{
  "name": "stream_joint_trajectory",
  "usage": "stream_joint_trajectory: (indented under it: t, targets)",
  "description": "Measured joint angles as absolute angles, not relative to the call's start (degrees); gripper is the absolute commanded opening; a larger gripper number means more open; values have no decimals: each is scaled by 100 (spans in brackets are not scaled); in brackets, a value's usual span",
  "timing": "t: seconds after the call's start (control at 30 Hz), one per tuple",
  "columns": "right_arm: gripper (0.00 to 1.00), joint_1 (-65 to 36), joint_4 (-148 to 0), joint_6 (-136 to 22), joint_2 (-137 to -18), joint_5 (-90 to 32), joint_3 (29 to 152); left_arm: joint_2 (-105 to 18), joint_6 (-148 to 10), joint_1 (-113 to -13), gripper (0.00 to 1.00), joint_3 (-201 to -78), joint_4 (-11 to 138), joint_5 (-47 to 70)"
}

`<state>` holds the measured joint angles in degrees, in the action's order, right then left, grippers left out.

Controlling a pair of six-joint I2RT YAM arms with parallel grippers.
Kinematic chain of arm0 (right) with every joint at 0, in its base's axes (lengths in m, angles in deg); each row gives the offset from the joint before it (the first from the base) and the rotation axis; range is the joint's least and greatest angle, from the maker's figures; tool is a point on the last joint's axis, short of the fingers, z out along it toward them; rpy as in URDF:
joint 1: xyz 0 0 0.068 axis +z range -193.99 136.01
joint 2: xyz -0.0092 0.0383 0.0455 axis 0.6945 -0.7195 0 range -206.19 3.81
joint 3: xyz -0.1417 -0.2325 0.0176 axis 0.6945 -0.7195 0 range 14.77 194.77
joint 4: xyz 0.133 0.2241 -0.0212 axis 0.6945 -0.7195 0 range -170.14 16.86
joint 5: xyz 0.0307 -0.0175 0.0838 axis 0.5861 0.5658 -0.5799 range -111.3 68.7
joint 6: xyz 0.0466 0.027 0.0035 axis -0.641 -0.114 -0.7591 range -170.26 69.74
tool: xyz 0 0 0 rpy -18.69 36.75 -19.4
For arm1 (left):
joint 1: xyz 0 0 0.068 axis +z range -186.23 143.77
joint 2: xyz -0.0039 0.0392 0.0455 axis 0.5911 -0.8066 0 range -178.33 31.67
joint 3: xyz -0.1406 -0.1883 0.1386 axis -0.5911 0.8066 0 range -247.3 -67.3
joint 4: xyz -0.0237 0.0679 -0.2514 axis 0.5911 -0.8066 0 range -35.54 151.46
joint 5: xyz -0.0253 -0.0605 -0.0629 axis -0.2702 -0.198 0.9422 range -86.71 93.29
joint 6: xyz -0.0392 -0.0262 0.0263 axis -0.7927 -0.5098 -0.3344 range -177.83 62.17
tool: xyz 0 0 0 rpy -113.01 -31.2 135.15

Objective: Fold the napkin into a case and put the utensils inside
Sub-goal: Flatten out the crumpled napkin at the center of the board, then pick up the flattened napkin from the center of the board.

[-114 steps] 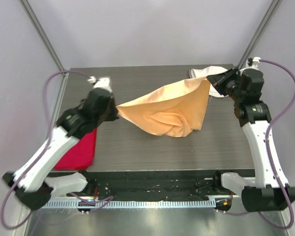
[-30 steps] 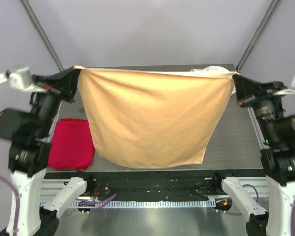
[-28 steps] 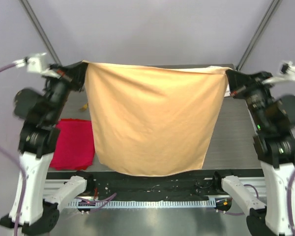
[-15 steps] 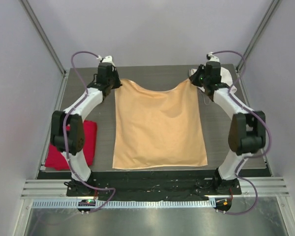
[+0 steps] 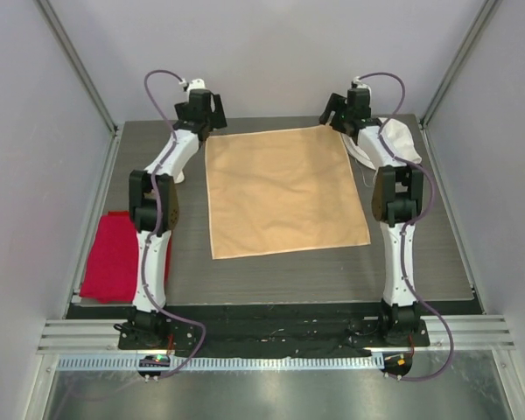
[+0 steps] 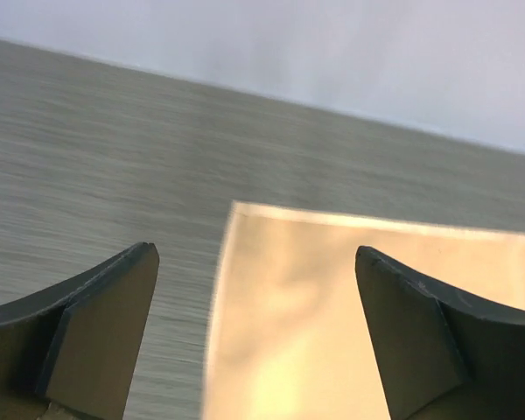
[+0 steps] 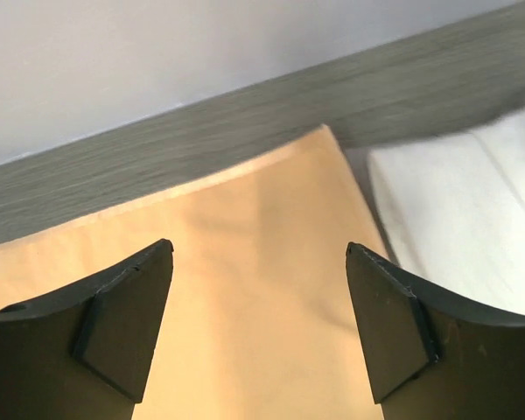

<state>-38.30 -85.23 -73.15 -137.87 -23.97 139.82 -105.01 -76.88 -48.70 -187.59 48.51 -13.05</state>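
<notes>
Dark wood-grain table (image 5: 420, 254), pale walls (image 5: 271, 52), napkin (image 5: 284, 191) spread flat, left hand (image 6: 255, 293) and right hand (image 7: 259, 293) gaping, empty

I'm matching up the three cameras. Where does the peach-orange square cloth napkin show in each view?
Top external: the peach-orange square cloth napkin lies flat in the middle of the table.
Left wrist: it fills the lower right, with one corner pointing up and left.
Right wrist: it fills the lower centre and left.
Shared landmark: the dark grey wood-grain table, whose far edge shows in all three.
</notes>
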Motion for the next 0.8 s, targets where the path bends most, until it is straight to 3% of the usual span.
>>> stream_joint_trajectory:
  t: [0.03, 0.13, 0.17, 0.27, 0.37, 0.6, 0.8]
  targets:
    - [85, -3841, -8692, -7315, -13713, -2281, 14006, -10469, -7692, -4857, 100, -18984, 4628, -1500]
    - [85, -3882, -9096, -7315, -13184, -2080, 13549, -9986, -7803, -4842, 88, -18952, 4217, -1797]
    - [85, -3880, -9168, -7317, -12909, -2039, 13228, -9684, -7873, -4831, 79, -18672, 4160, -1792]
    - [84, -3878, -9452, -7400, -11890, -1851, 12155, -8394, -8330, -4820, 67, -17280, 4016, -1530]
    - [84, -3786, -9588, -7588, -10915, -1774, 11191, -7455, -8863, -4831, 61, -16204, 4084, -986]
    - [86, -3187, -9765, -7783, -9742, -1586, 9687, -6906, -9690, -5471, 51, -14410, 4136, -168]
    - [94, -2914, -10248, -7999, -9368, -1390, 8457, -6930, -10146, -5784, 53, -13149, 4158, 227]
